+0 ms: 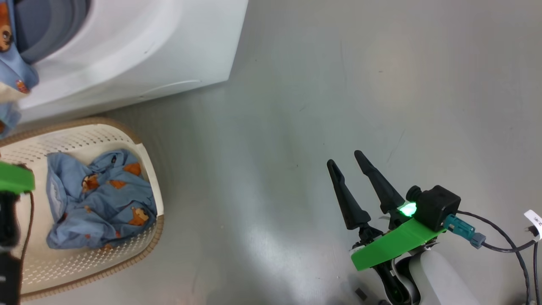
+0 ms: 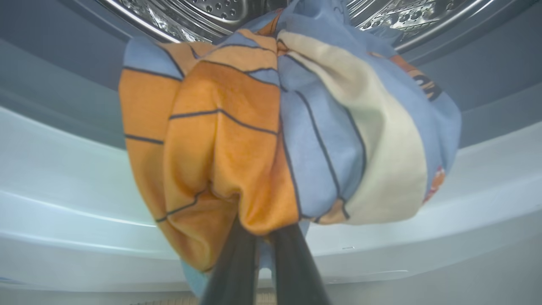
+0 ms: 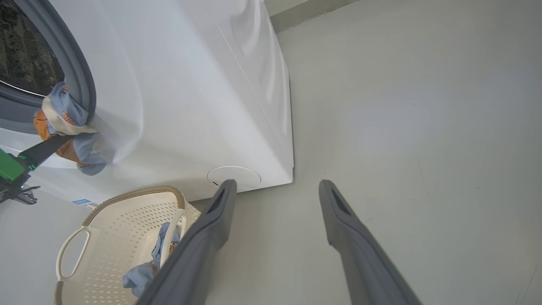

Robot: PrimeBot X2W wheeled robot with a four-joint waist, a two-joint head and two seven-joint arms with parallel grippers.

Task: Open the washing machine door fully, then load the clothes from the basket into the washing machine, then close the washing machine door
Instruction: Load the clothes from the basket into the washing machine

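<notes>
Clamping a bunched orange, blue and cream garment [image 2: 271,127] between shut jaws, the left gripper [image 2: 264,250] is holding it at the washing machine [image 3: 190,106] mouth, against the grey rubber ring [image 3: 82,72]. Another blue garment [image 1: 101,199] is lying in the basket [image 1: 149,173]. The right gripper [image 1: 345,160] is hovering over the floor [image 1: 338,84], jaws apart.

Left claw [image 2: 263,245] fingers pressed together. Right claw [image 1: 345,158] fingers spread wide, pale forearm below.
</notes>
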